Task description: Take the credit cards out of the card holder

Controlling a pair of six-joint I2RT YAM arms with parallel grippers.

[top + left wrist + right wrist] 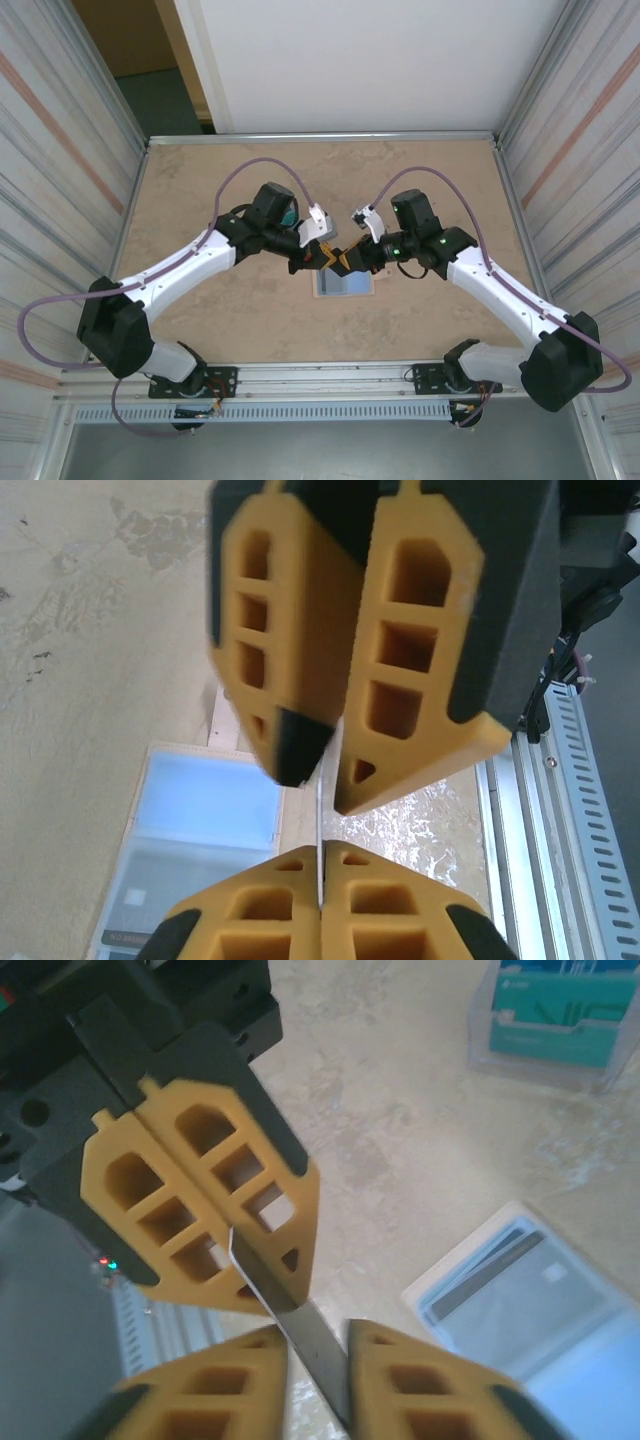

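A thin grey credit card [312, 1345] hangs in the air between my two grippers, edge-on in the left wrist view [321, 815]. My left gripper [322, 848] is shut on one end of it. My right gripper [318, 1345] straddles the other end with its jaws a little apart, the card leaning on one pad. Both grippers meet over the table's middle, left [325, 255] and right [350, 260]. Just below them the card holder [347, 284] lies open and flat, its pale blue faces up [205, 810], with card edges showing in a pocket [530, 1310].
A clear plastic box holding teal cards [555, 1020] stands on the table beyond the card holder. The slotted metal rail [570, 810] runs along the near table edge. Corrugated walls [60, 150] close in both sides.
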